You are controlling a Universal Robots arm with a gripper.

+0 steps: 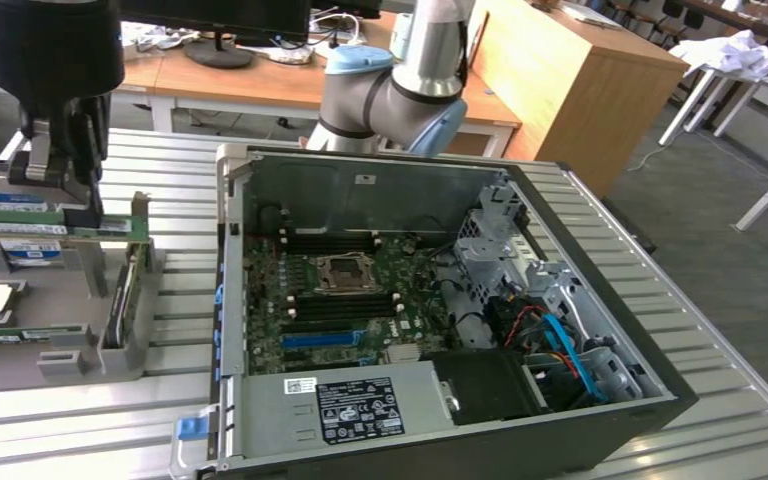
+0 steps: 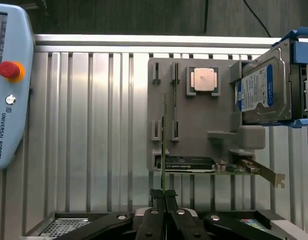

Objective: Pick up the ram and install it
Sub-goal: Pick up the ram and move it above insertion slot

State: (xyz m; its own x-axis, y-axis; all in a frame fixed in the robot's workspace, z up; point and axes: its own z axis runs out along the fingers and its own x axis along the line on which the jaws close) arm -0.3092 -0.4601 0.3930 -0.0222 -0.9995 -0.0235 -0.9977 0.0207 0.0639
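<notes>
Clamping the black two-fingered claw [image 2: 164, 200] shut on the long, thin green circuit-board ram stick [image 1: 107, 228], and holding it on edge in the air. Hanging it above the grey moulded plastic parts tray [image 2: 193, 125], apparently clear of the tray's upright holders. Sitting in that tray are a square silver processor chip [image 2: 202, 80], a blue-labelled metal hard drive [image 2: 263, 90] and a dark expansion card with a metal bracket [image 2: 193, 164]. Lying well apart from the stick, toward the exterior view's right on the ribbed metal table [image 1: 731, 420], is the open black desktop computer case [image 1: 631, 400], baring its green motherboard [image 1: 291, 290] and long black memory slots [image 1: 344, 305], seemingly empty. Judging the pick-up as done, with carrying the stick across and seating it in a slot not yet done.
</notes>
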